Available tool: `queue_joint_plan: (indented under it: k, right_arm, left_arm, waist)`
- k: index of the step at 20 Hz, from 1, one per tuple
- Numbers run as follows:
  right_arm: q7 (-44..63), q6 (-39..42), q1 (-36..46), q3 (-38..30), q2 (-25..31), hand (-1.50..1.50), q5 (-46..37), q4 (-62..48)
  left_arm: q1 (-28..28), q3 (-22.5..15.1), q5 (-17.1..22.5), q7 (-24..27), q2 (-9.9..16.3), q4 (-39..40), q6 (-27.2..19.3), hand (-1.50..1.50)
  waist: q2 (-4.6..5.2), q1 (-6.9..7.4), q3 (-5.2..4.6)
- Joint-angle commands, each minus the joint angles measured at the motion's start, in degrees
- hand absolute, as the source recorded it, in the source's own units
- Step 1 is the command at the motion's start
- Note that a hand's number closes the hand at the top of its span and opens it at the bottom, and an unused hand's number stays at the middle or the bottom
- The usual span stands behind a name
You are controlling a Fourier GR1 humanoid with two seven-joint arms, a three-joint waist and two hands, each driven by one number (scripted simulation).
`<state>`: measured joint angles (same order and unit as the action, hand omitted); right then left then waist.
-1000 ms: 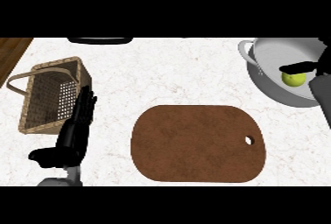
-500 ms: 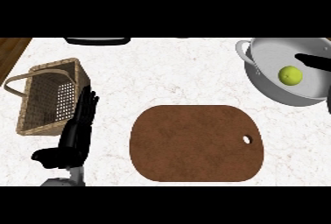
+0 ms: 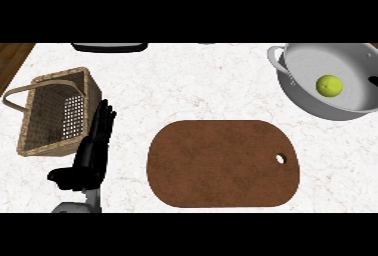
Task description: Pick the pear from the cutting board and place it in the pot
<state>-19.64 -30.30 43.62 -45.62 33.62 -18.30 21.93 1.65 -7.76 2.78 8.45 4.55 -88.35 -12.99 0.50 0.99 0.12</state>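
Observation:
The yellow-green pear (image 3: 328, 85) lies inside the grey pot (image 3: 349, 59) at the back right of the counter, with nothing touching it. The brown cutting board (image 3: 221, 163) in the middle of the view has nothing on it. A small dark sliver of my right hand (image 3: 373, 80) shows at the right edge over the pot, apart from the pear. My left hand (image 3: 89, 154) rests open at the lower left, fingers straight, between the basket and the board.
A wicker basket (image 3: 54, 113) with a handle stands at the left, right beside my left hand. A dark object (image 3: 109, 47) sits at the counter's back edge. The pot's handle (image 3: 275, 56) points toward the counter's middle.
My right hand has drawn back to the right, off the pot, and left the pear lying in it. The left hand has moved a little to the right.

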Motion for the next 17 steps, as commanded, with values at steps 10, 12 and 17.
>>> queue_joint_plan:
  k: [10,12,17]
  right_arm:
    - [-7.10,5.35,-8.21,-1.30,6.32,-1.50,8.76,0.18]
    - [-9.24,4.06,-7.58,-3.86,6.88,-1.50,11.24,-0.82]
    - [-10.50,5.01,-11.97,-4.97,8.49,-1.50,14.59,-1.57]
  left_arm:
    - [-2.27,1.93,0.56,-1.17,1.08,-2.24,2.45,0.00]
    - [-1.86,1.45,-0.38,-0.62,0.13,-2.32,1.28,0.00]
    - [-1.82,4.12,1.48,-1.44,2.85,-2.77,4.46,0.00]
  waist:
    - [-0.37,-0.52,-0.07]
    - [-0.24,-0.28,-0.02]
    - [-0.34,-0.49,-0.05]
